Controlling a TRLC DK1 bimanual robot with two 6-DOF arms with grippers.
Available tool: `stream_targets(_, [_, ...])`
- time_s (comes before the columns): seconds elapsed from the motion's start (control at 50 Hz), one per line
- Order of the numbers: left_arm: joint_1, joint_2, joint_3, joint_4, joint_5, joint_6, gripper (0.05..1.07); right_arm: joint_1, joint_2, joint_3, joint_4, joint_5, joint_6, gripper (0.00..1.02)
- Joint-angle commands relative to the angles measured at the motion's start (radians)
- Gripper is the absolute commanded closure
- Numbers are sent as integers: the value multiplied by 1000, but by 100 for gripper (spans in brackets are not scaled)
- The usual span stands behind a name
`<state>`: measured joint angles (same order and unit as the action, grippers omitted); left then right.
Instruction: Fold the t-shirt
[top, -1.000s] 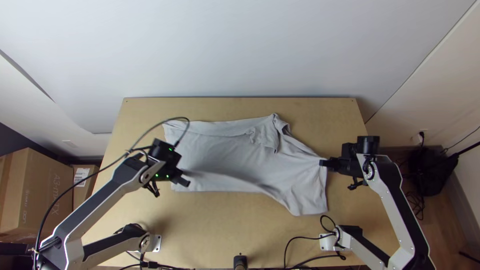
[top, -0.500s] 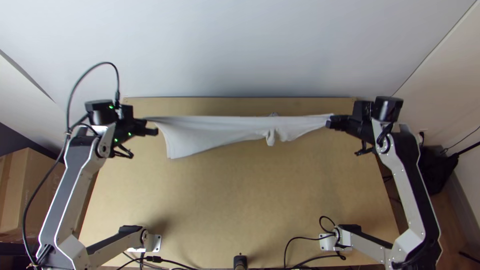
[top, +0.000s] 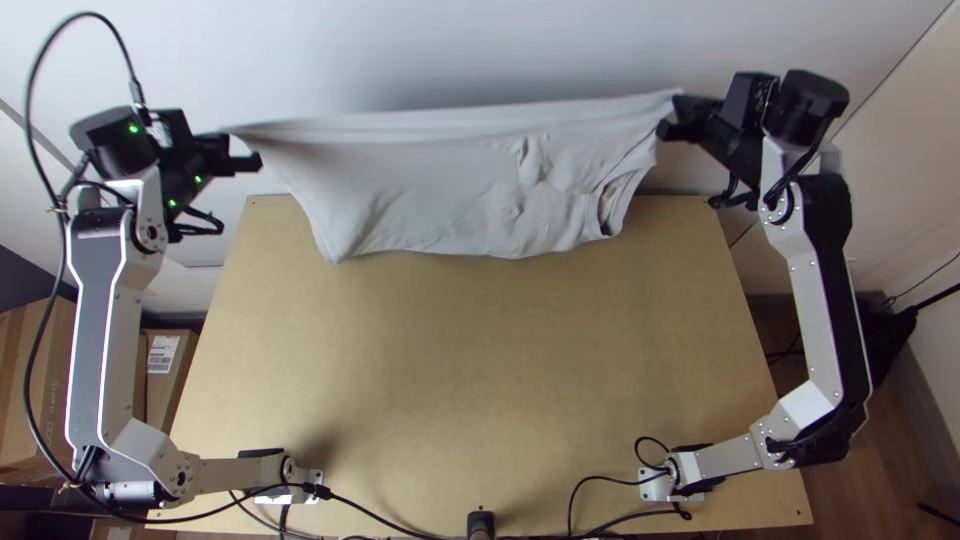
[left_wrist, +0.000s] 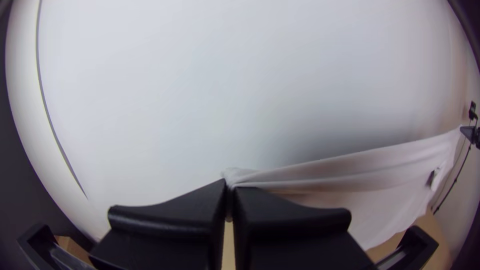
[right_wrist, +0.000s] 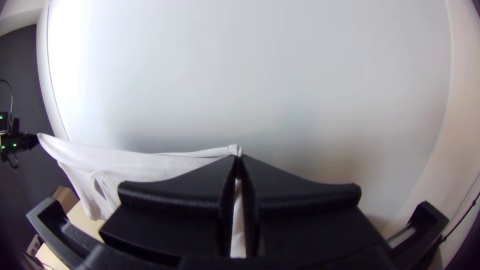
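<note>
Gently handle the T-shirt (top: 440, 185), probably light, limp and stretchy; best grip its upper corners. Hangs across the frame's upper middle, clenched there by left pincer (left_wrist: 230, 186) and right pincer (right_wrist: 238, 159).

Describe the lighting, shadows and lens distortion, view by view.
Top view: a soft shadow on the wall behind the t-shirt, another on the table near the left arm's base. Left wrist view: a dark seam bows, corners go dark. Right wrist view: wall glaringly bright at one side, edges curved.
</note>
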<state>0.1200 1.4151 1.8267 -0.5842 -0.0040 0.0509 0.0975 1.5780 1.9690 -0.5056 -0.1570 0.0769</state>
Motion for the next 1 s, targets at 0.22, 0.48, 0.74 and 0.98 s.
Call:
stream_targets(0.22, [35, -151, 180, 99, -91, -75, 105, 24, -177, 133, 99, 60, 64, 100])
stream_targets(0.48, [36, -443, 103, 147, -105, -75, 105, 87, -527, -71, 105, 60, 67, 100])
stream_targets(0.74, [13, -778, -84, 89, -71, -97, 105, 122, -806, -214, 81, 57, 106, 100])
stream_targets(0.98, [-5, -878, -257, -28, -48, -131, 105, 120, -843, -263, -4, 48, 153, 100])
